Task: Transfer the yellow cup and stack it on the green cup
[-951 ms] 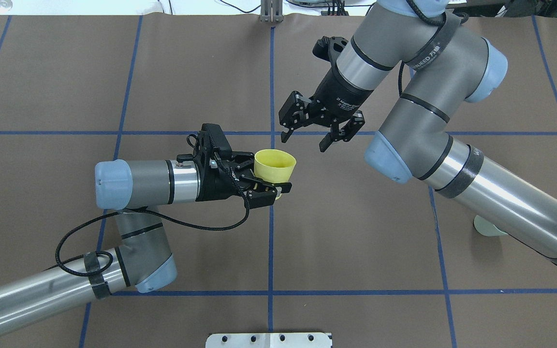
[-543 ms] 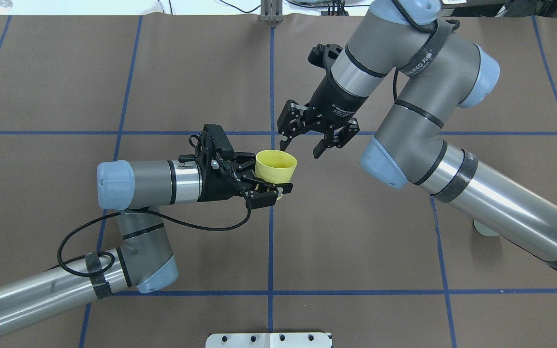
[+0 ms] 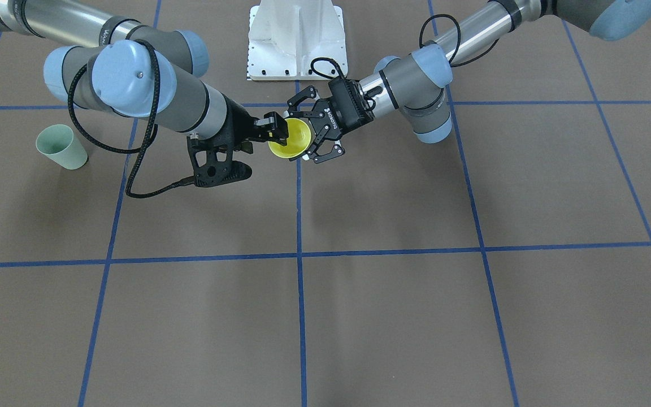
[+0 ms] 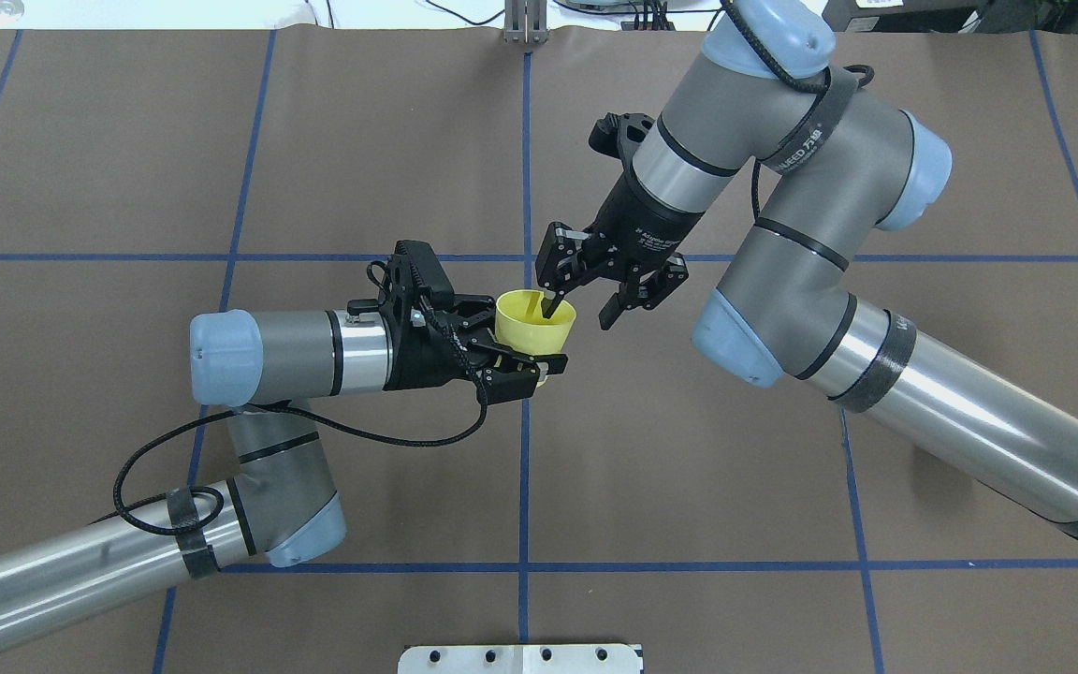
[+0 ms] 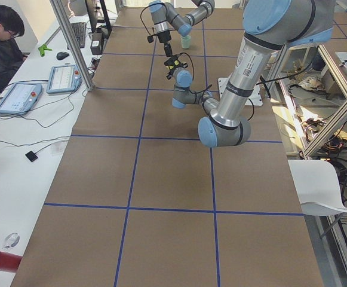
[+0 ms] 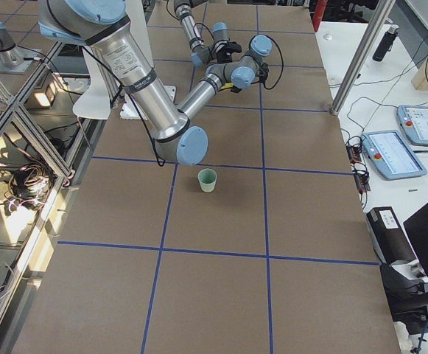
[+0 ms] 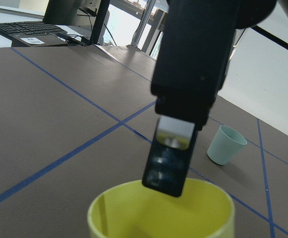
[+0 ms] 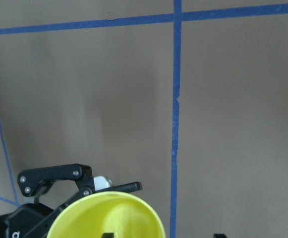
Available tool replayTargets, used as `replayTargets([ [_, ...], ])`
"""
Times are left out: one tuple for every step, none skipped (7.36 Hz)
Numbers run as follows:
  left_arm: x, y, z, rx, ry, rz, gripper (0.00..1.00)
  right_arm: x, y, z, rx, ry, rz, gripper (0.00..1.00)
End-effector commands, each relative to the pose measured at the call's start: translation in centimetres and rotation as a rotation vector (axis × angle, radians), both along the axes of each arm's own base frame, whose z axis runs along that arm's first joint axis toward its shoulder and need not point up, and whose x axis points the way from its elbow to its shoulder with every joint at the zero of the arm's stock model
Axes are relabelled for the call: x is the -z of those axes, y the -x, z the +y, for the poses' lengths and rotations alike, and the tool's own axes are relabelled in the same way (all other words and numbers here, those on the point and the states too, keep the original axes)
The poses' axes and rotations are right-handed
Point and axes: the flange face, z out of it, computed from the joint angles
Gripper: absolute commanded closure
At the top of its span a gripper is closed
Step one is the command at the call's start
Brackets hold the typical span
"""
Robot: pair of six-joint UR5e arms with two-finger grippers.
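Being thin, smooth plastic, the yellow cup, clenched mouth-up by the left gripper above the middle of the table, is judged light and yielding, best pinched at its rim wall, which the spread jaws of the right gripper straddle; the green cup stands well apart on the right.

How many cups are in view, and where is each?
2. The yellow cup is held in the left gripper, near the centre; the green cup stands upright on the robot's right.
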Motion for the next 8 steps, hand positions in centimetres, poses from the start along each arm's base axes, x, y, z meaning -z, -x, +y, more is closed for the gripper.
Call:
replayTargets([
  [0.00, 0.01, -0.09, 0.008, 0.003, 0.001, 1.00, -0.27, 0.45, 0.41, 0.007, 0.002, 0.004, 0.47],
  [0.00, 0.01, -0.09, 0.008, 0.004, 0.001, 1.00, -0.16, 0.45, 0.42, 0.008, 0.002, 0.003, 0.55],
  [0.10, 0.00, -0.10, 0.007, 0.007, 0.003, 1.00, -0.06, 0.45, 0.42, 0.008, 0.001, 0.002, 0.57],
  [0.00, 0.01, -0.09, 0.007, 0.007, 0.002, 1.00, 0.05, 0.46, 0.41, 0.009, -0.001, 0.000, 0.59],
  [0.01, 0.03, -0.08, 0.007, 0.007, 0.003, 1.00, 0.12, 0.45, 0.41, 0.007, -0.009, -0.008, 0.64],
  [0.07, 0.06, -0.05, 0.005, 0.007, 0.005, 1.00, 0.12, 0.45, 0.41, 0.007, -0.009, -0.008, 0.68],
  [0.01, 0.03, -0.07, 0.005, 0.007, 0.003, 1.00, 0.02, 0.44, 0.41, 0.007, -0.008, -0.007, 0.71],
  [0.16, -0.02, 0.02, 0.002, 0.010, 0.005, 1.00, -0.15, 0.48, 0.37, 0.006, -0.007, -0.004, 0.76],
])
